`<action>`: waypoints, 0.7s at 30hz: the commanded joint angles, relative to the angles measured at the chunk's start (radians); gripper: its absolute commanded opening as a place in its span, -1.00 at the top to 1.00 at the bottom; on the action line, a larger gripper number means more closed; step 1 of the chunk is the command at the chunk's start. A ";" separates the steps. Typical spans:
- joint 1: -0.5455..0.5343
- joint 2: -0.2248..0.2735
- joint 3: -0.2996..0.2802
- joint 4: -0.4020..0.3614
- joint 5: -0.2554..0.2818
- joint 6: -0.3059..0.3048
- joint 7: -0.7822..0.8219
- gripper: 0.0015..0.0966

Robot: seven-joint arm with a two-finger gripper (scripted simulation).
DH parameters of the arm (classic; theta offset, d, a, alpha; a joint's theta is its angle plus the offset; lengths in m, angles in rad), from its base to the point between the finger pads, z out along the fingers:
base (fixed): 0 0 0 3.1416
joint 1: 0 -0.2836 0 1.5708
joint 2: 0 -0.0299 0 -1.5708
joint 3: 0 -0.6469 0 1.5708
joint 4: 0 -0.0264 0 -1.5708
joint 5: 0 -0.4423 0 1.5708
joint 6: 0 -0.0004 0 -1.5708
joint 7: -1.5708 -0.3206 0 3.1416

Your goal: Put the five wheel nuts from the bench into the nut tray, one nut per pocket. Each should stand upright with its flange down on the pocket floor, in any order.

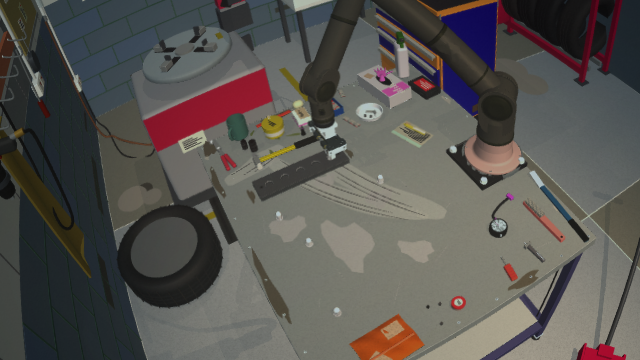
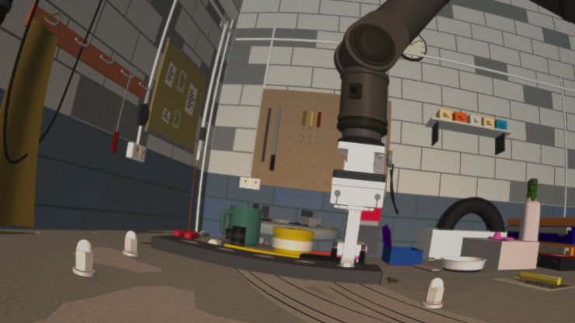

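Note:
Toward the far side of the bench lies the long black nut tray (image 1: 300, 174) with a row of round pockets. My gripper (image 1: 334, 155) (image 2: 348, 261) stands low over its right end pocket, open, with a white nut (image 2: 347, 264) between the fingers in the pocket. One nut (image 1: 380, 178) (image 2: 433, 293) stands upright on the bench right of the tray. Two more (image 1: 279, 215) (image 1: 309, 242) stand in front of the tray, seen at left by the second side camera (image 2: 130, 243) (image 2: 83, 258). Another nut (image 1: 337, 311) stands near the front edge.
A green mug (image 1: 236, 126), a yellow tub (image 1: 273, 127) and a yellow-handled tool (image 1: 285, 150) sit just behind the tray. A white bowl (image 1: 369, 111) and a tissue box (image 1: 384, 86) lie farther right. The arm's base (image 1: 487, 157) stands at the right.

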 commanded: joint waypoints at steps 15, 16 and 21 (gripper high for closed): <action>0.018 -0.031 -0.029 -0.008 -0.032 0.039 0.027 0.35; 0.021 -0.035 -0.033 -0.010 -0.037 0.044 0.031 0.35; 0.032 -0.054 -0.052 -0.016 -0.058 0.070 0.049 0.35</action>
